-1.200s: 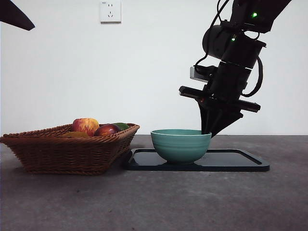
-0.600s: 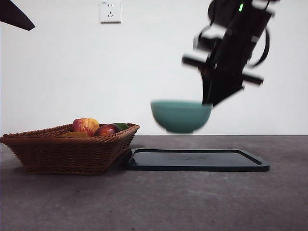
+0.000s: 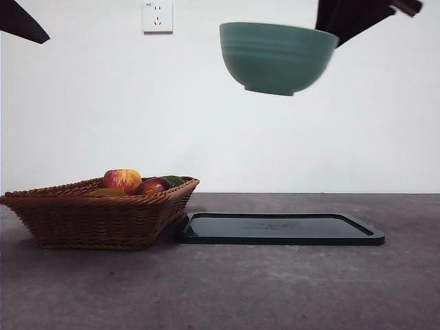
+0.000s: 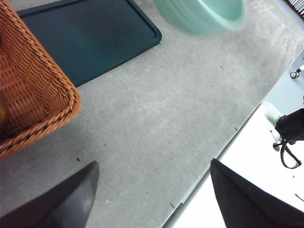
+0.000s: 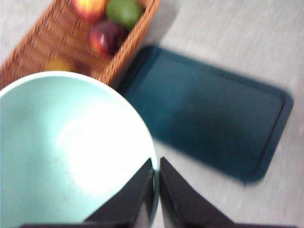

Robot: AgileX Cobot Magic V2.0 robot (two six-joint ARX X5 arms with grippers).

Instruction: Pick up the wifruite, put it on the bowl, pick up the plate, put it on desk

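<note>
Teal bowl (image 3: 278,58) hangs empty, rim pinched tight by right gripper (image 5: 156,173), high over tray (image 3: 282,228); fruit sits unpicked in basket (image 3: 96,214); left gripper (image 4: 152,190) gapes idle.

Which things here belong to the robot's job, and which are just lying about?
Job: bowl, held in the air by the right gripper; dark tray; desk. No brown fruit is clearly seen.

Lying about: wicker basket, red-and-yellow apple, dark red fruit, green fruit, wall socket.
</note>
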